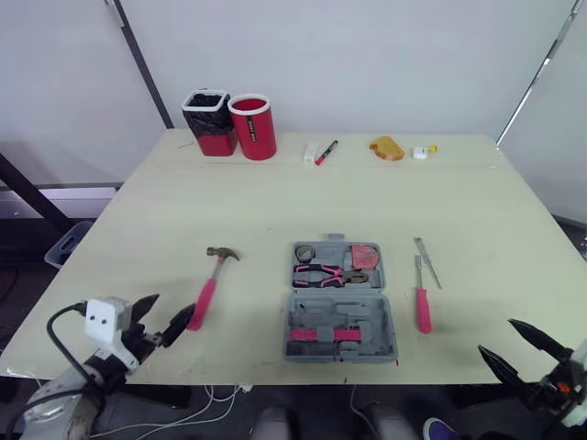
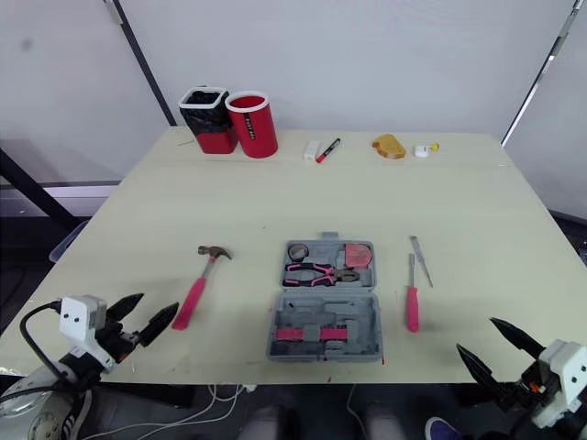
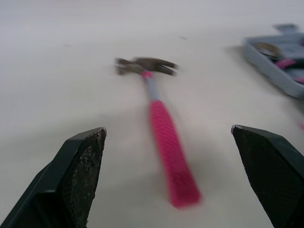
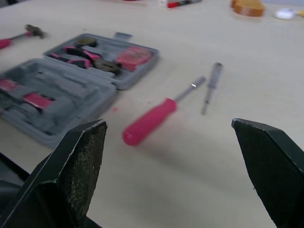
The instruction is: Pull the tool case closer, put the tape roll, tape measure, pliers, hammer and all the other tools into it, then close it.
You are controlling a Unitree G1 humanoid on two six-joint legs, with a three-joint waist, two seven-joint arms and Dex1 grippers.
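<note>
Bench (image 1: 275,202): pale top, carrying everything listed.

Tool case (image 1: 371,316): landmark for all entries. Open and flat at the near edge, lid half toward the robot, hinge across the middle. Judged close enough for both arms, so the pull step looks done; open so the tools can drop into the moulded slots.

Left end effector (image 1: 174,304): left of the case, low over the bench, fingers spread wide and empty, aimed along the hammer. Probably lined up for a grasp on the handle.

Right end effector (image 1: 495,335): right of the case, off the near edge, fingers spread and empty, facing the screwdriver.

Hammer (image 1: 209,291): left of the case, well apart, flat, pink handle nearest the robot. Not yet packed.

Screwdriver (image 1: 423,307): just right of the case, pink handle toward the robot. Not yet packed.

Pliers (image 1: 326,273): inside the case's far half, seated.

Tape measure (image 1: 365,256): inside, far right corner.

Metal bit (image 1: 427,262): right of the case, beyond the screwdriver, loose.

Tape roll (image 1: 305,253): inside, far left corner.
</note>
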